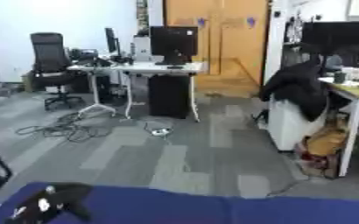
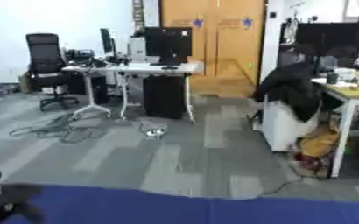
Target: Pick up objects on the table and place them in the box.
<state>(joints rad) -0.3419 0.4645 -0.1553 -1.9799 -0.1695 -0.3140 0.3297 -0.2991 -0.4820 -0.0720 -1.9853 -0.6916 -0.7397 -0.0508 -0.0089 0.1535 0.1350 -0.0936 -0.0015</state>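
One hand [image 1: 48, 205] (the left, finger state unclear) shows at the blue table's [image 1: 213, 210] near-left edge.

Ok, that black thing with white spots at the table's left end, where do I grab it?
No grip part can be chosen yet. The black shape hangs blurred above the blue table, cut by the view's lower edge, and may be the robot's own left hand. Its right side faces bare table, so that looks the freest approach; tilt the head down first.
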